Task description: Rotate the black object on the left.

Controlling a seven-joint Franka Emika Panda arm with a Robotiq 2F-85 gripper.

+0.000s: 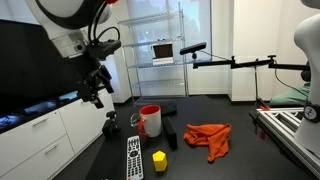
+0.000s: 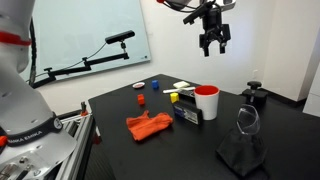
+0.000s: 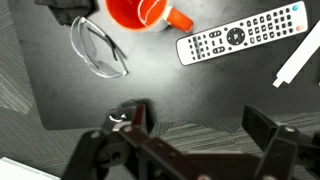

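The black object (image 1: pixel 111 125) is small, squat and lumpy. It sits on the dark table near its left edge, left of the red-and-white mug (image 1: pixel 150 120). In an exterior view it stands at the table's far right (image 2: pixel 253 96), behind the mug (image 2: pixel 206 102). My gripper (image 1: pixel 93 88) hangs open and empty, high above the table and above the black object (image 2: pixel 212 38). In the wrist view the open jaws (image 3: pixel 200 128) frame mostly floor just past the table's edge. The black object (image 3: pixel 128 116) shows dimly by one finger, partly hidden.
A remote control (image 3: pixel 240 35) lies near the mug (image 3: pixel 145 12), with clear glasses (image 3: pixel 98 48) beside it. An orange cloth (image 1: pixel 208 140), a yellow object (image 1: pixel 159 160) and a small upright black block (image 1: pixel 172 138) sit on the table. A dark cloth (image 2: pixel 243 155) lies near the front edge.
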